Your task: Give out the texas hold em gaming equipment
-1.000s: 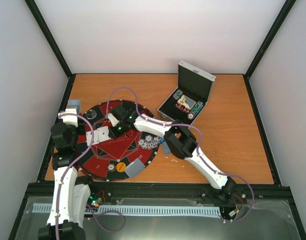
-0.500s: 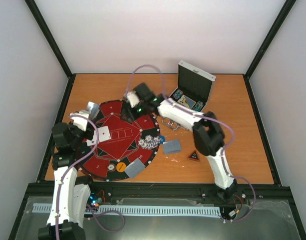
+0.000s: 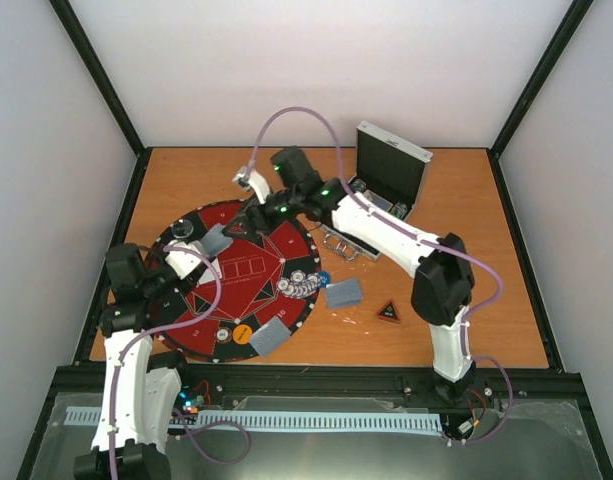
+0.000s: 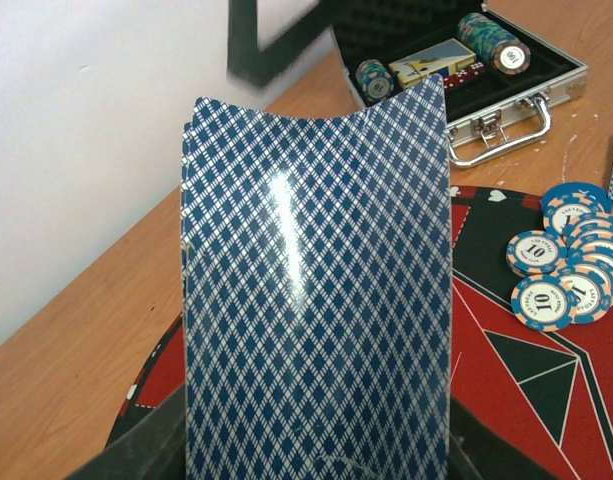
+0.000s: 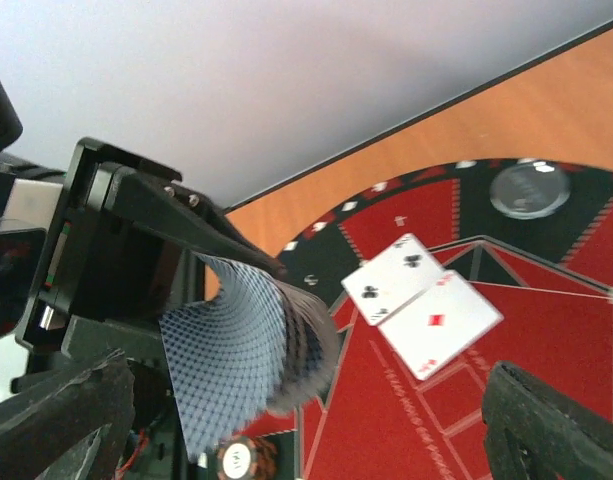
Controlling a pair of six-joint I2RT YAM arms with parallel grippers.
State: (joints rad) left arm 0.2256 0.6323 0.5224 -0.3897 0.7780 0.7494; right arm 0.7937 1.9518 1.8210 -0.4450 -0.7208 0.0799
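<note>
Your left jaws are clamped on a stack of playing cards, which have blue diamond-lattice backs and are bowed, held over the left part of the mat. Your right jaws stand wide apart above the mat's far side. Blue-and-peach "10" poker chips lie overlapped at the mat's right edge. Further right on the counter lie two face-down cards and the black-red triangle marker.
</note>
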